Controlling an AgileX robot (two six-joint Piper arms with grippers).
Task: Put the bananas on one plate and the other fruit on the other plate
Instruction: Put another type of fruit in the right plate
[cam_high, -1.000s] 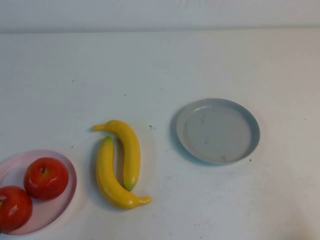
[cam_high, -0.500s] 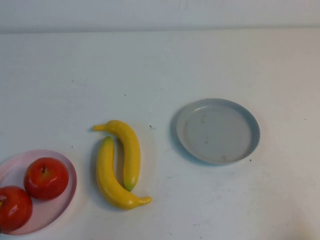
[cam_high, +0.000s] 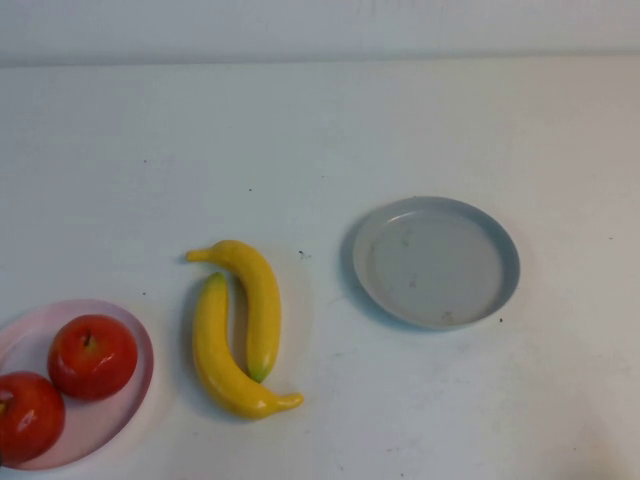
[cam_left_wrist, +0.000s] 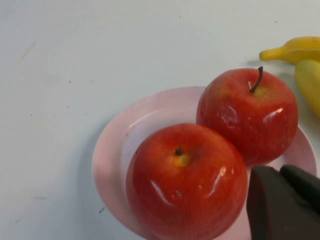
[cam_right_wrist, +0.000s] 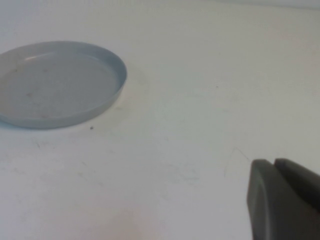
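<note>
Two red apples (cam_high: 60, 385) already on the pale pink plate (cam_high: 140, 345) at the near left, side by side and touching – half the sorting looks done, judging by how things lie. One apple partly cut off by the near left edge of the high view, the pink plate too. Two bananas (cam_high: 240, 325) still on the bare white table (cam_high: 320, 130), just right of the pink plate, lying close together lengthwise, the longer one curling under the shorter one's green tip, apparently touching. Grey-blue plate (cam_high: 435, 262) further right and a little farther back, nothing on it – presumably waiting for the bananas.

Left gripper (cam_left_wrist: 287, 202) low over the near rim of the pink plate, beside the nearer apple, jaws closed and holding nothing; seen only in its own wrist view, out of frame in the high view. Right gripper (cam_right_wrist: 285, 200) likewise closed and empty, hanging over bare table, well apart from the grey-blue plate that shows in its wrist view; also absent from the high view.

Open room: wide bare table between bananas and grey plate, and all across the far side, so a carry from bananas to plate looks unobstructed. Tight spots – the two bananas nested together, which may make lifting one nudge the other, and the raised rim of the grey plate to clear on set-down.
</note>
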